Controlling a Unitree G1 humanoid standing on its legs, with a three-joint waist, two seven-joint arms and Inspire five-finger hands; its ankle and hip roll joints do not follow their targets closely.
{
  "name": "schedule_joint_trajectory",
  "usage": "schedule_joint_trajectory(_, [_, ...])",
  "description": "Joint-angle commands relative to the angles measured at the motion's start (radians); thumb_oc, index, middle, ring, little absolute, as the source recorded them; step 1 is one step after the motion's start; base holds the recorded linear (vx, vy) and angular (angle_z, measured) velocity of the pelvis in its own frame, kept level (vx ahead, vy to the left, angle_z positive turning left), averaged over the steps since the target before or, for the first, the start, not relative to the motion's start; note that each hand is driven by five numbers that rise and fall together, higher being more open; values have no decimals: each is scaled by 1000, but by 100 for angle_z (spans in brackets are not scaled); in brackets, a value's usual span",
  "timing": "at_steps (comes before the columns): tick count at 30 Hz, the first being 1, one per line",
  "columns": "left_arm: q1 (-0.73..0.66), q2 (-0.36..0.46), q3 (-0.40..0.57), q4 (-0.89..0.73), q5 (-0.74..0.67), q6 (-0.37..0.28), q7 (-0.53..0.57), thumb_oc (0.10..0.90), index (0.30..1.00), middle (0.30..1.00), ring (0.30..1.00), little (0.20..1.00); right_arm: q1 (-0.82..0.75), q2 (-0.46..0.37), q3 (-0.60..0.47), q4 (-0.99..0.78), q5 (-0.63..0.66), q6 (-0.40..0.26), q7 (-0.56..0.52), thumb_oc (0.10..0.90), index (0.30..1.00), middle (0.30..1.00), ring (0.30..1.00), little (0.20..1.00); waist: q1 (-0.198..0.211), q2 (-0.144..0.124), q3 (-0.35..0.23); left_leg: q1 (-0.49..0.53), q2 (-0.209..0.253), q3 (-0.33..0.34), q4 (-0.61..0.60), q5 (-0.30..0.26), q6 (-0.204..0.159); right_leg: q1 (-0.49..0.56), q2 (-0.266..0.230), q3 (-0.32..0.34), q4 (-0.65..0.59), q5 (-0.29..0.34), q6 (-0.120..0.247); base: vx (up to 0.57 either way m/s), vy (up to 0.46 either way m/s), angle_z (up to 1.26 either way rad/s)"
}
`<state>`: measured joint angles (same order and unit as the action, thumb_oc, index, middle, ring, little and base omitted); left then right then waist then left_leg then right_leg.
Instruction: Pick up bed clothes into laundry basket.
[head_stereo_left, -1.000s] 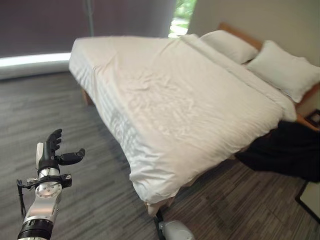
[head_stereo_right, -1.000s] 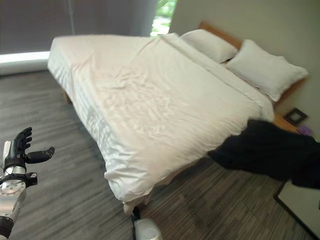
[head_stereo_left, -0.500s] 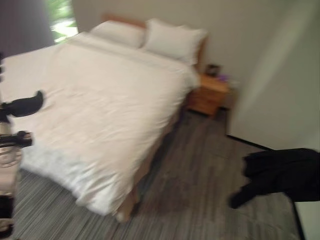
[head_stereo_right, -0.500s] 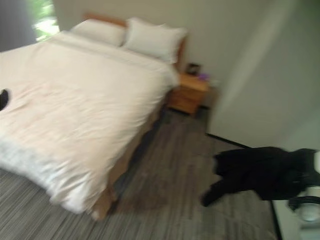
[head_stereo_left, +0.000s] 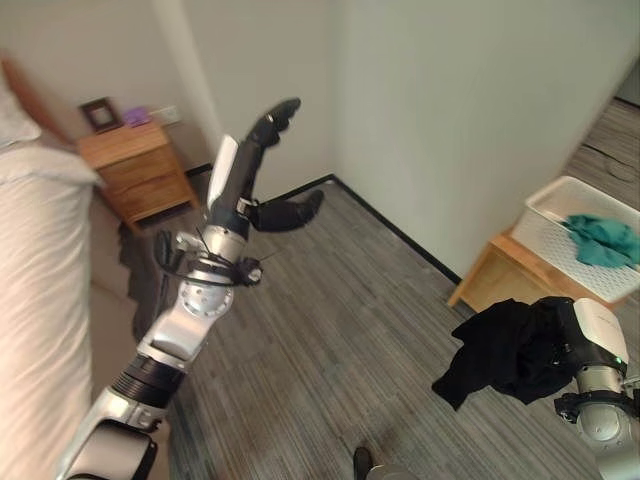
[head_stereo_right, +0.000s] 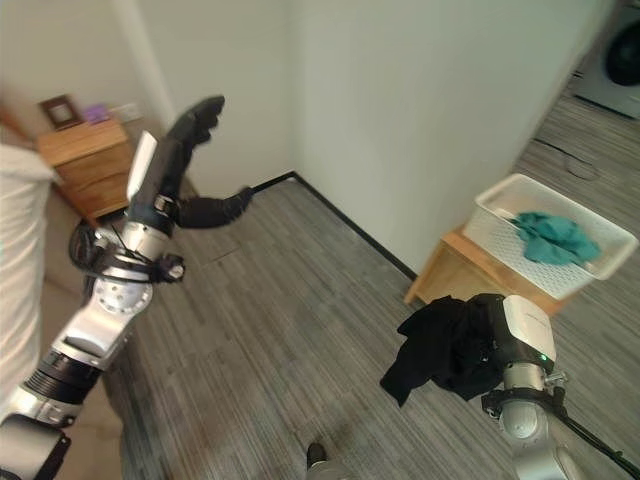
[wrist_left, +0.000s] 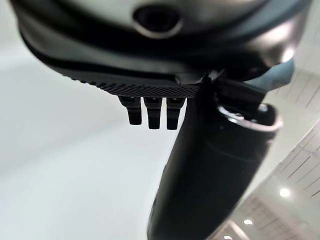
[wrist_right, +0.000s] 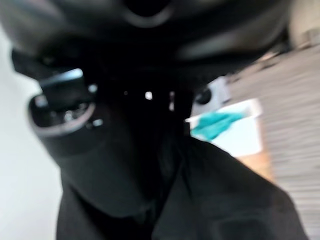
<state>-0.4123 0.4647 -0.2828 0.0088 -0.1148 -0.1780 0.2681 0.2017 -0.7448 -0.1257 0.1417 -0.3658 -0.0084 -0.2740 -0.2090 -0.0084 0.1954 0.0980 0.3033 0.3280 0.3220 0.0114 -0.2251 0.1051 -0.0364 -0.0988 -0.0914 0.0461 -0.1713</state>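
A black garment (head_stereo_left: 497, 352) hangs in a bunch from my right hand (head_stereo_left: 592, 330) at the lower right, above the floor. The hand is shut on the black garment, which wraps its fingers, as the right wrist view also shows (wrist_right: 225, 200). A white laundry basket (head_stereo_left: 548, 235) stands on a low wooden stool (head_stereo_left: 497, 283) beyond that hand, with a teal cloth (head_stereo_left: 602, 240) inside. My left hand (head_stereo_left: 255, 165) is raised at the left, open, its fingers (wrist_left: 152, 112) straight and holding nothing.
The white bed's edge (head_stereo_left: 40, 300) runs down the far left. A wooden nightstand (head_stereo_left: 135, 172) with a small picture frame (head_stereo_left: 100, 112) stands against the wall behind it. A white wall corner juts out between the nightstand and the basket. Grey striped floor lies between.
The camera has swung right, from the bed to the corner with the basket. My left hand has risen higher. The black garment stays in my right hand.
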Motion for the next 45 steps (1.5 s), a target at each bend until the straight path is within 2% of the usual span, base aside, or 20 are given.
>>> schedule_joint_trajectory(1, [-27,-5,77,-82,40,-63,-9,800,900,900,900,900,-148,-91,-69,-174,-45,-103,-74,400,300,300,300,300,42,2,-9,-100,-57,-73,53,42,113,55,-72,-38,70,-179,223,249,-154,-118])
schedule_joint_trajectory(3, [54,-66,30,-73,63,-49,-20,800,900,900,900,900,-112,-91,-54,-207,-65,-109,-68,400,300,300,300,300,65,-11,31,-210,-172,-132,-83,5,134,58,-35,58,76,-202,221,246,-75,-123])
schedule_joint_trajectory(4, [54,-67,30,-73,63,-49,-20,800,900,900,900,900,-111,-91,-55,-207,-65,-109,-68,400,300,300,300,300,68,-11,27,-210,-173,-128,-92,13,135,52,-35,61,76,-199,220,300,-29,-122])
schedule_joint_trajectory(6, [91,-91,11,-53,94,-35,-13,800,900,900,900,900,-109,-87,-13,-205,-83,-113,-64,400,300,300,300,300,109,-6,47,-269,-260,-227,-217,69,129,76,8,139,72,-220,219,350,-19,-132])
schedule_joint_trajectory(10, [124,-86,-22,-51,130,-15,-17,800,900,900,900,900,-127,-85,110,-136,-159,-109,-48,400,300,300,300,300,163,-7,34,-262,-286,-282,-325,87,185,83,59,233,174,-285,217,464,12,-161])
schedule_joint_trajectory(12, [134,-54,-20,-45,152,4,-23,800,900,900,900,900,-171,-71,163,-98,-192,-89,-50,400,300,300,300,300,192,-33,29,-229,-282,-238,-340,55,210,35,50,170,303,-283,278,423,-33,-90])
schedule_joint_trajectory(14, [126,0,-5,-32,242,37,6,800,900,900,900,900,-214,-44,190,-92,-194,-79,-47,400,300,300,300,300,189,-23,54,-152,-252,-181,-365,32,218,-117,1,32,562,-170,386,348,25,-91])
schedule_joint_trajectory(16, [144,27,19,-21,291,51,9,800,900,900,900,900,-241,-14,199,-106,-200,-69,-40,400,300,300,300,300,175,4,72,-96,-223,-126,-395,21,219,-232,-62,-91,730,-125,429,250,102,-102])
schedule_joint_trajectory(18, [167,48,55,-14,342,63,16,800,900,900,900,900,-239,14,187,-125,-193,-68,-36,400,300,300,300,300,166,19,75,-51,-208,-79,-402,-6,214,-274,-137,-181,732,-141,413,317,80,-66])
schedule_joint_trajectory(20, [172,51,68,-3,366,68,18,800,900,900,900,900,-239,31,180,-136,-177,-73,-34,400,300,300,300,300,160,24,77,-28,-200,-57,-407,-23,209,-296,-154,-210,707,-153,393,300,-9,-47])
schedule_joint_trajectory(23, [197,27,96,35,389,75,10,800,900,900,900,900,-219,89,138,-223,-68,-99,-22,400,300,300,300,300,132,28,81,67,-210,-22,-409,-101,187,-324,-148,-244,440,-148,332,411,-145,-59])
schedule_joint_trajectory(27, [207,-3,115,32,396,62,12,800,900,900,900,900,-198,94,116,-296,-70,-114,-23,400,300,300,300,300,113,34,70,135,-219,9,-409,-154,158,-329,-147,-281,167,-36,345,399,-192,-28])
schedule_joint_trajectory(29, [196,-14,109,26,382,46,11,800,900,900,900,900,-185,93,105,-325,-85,-114,-24,400,300,300,300,300,101,43,70,173,-203,0,-409,-188,142,-350,-158,-261,111,-21,371,407,-252,-21])
schedule_joint_trajectory(32, [158,-49,56,9,331,16,5,800,900,900,900,900,-151,62,75,-357,-122,-120,-46,400,300,300,300,300,66,45,46,202,-179,2,-338,-205,113,-333,-164,-207,95,27,345,458,-342,-9])
schedule_joint_trajectory(35, [158,-69,46,12,271,20,-1,800,900,900,900,900,-173,23,79,-344,-106,-124,-46,400,300,300,300,300,66,95,33,126,-55,-22,-44,-33,54,-239,-91,-221,63,-37,285,405,-409,20])
schedule_joint_trajectory(37, [168,-60,49,-9,252,23,3,800,900,900,900,900,-206,-17,82,-354,-89,-128,-51,400,300,300,300,300,95,94,50,33,-6,-79,228,85,46,-147,-51,-235,15,-77,219,407,-462,-3])
schedule_joint_trajectory(39, [164,-60,54,-10,251,23,22,800,900,900,900,900,-237,-47,84,-355,-71,-130,-53,400,300,300,300,300,116,73,65,-40,10,-81,372,76,60,-82,-54,-231,4,-120,200,501,-286,-60])
schedule_joint_trajectory(40, [166,-60,79,-2,229,22,34,800,900,900,900,900,-259,-80,78,-341,-58,-116,-49,400,300,300,300,300,149,67,86,-146,9,-47,306,15,70,-23,-74,-210,4,-152,218,415,-139,-54])
schedule_joint_trajectory(42, [170,-60,86,-5,229,19,29,800,900,900,900,900,-267,-82,76,-336,-57,-112,-47,400,300,300,300,300,158,63,89,-187,-18,-23,230,15,91,-13,-84,-202,4,-143,224,296,13,-18])
schedule_joint_trajectory(45, [193,-65,95,-6,227,7,32,800,900,900,900,900,-254,-83,72,-316,-63,-116,-57,400,300,300,300,300,191,88,69,-209,-150,-5,-166,46,101,30,-86,-182,4,-165,261,399,111,-33])
